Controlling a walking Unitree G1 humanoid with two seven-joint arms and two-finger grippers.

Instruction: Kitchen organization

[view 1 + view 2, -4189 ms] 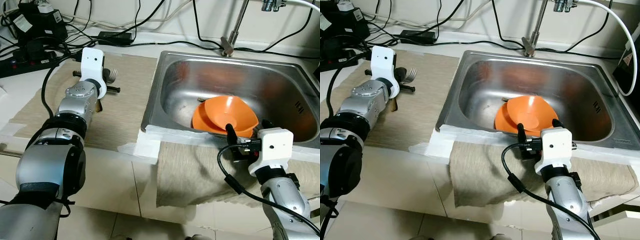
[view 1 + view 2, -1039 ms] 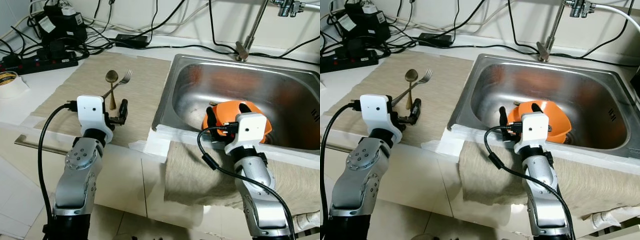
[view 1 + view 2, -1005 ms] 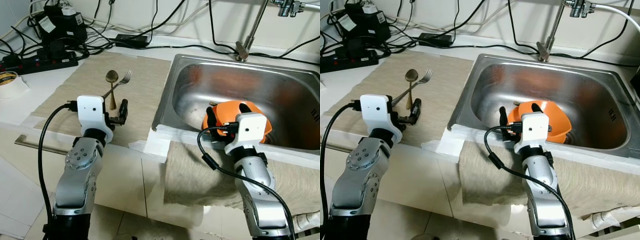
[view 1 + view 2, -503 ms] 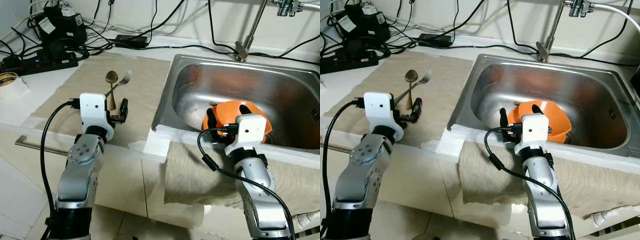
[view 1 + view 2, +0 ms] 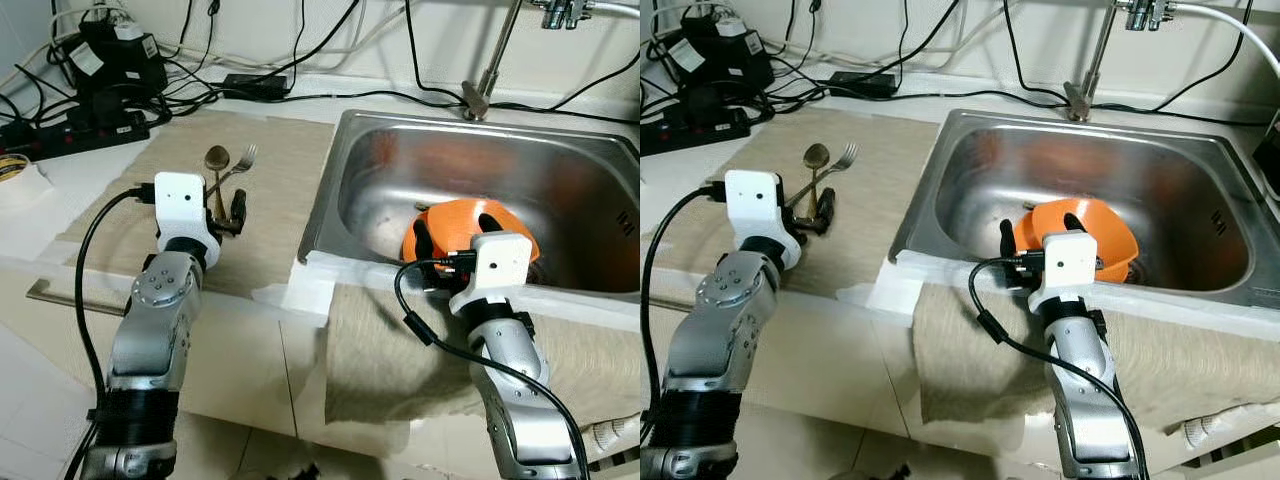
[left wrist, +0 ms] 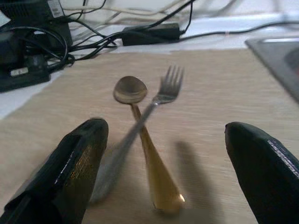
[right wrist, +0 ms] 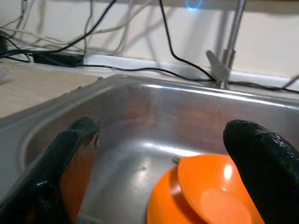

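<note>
A gold spoon (image 6: 140, 140) and a silver fork (image 6: 163, 91) lie crossed on the beige mat (image 5: 275, 215), left of the sink. My left gripper (image 5: 225, 215) hovers open just short of their handles, one finger (image 6: 79, 163) on each side of them. Two stacked orange bowls (image 5: 455, 218) rest at the sink's (image 5: 400, 150) front. My right gripper (image 5: 455, 230) is open above the bowls, with its fingers (image 7: 70, 158) spread wide and holding nothing.
The faucet (image 5: 480, 85) rises behind the sink. A power strip with tangled cables (image 5: 90, 130) crowds the back left of the counter. A tape roll (image 5: 10, 165) sits at the far left. A beige towel (image 5: 400, 340) hangs over the counter's front below the sink.
The camera has shifted. Since four seconds ago my right gripper moved from the sink's front rim to over the bowls. In the last second my left gripper edged forward to the spoon and fork.
</note>
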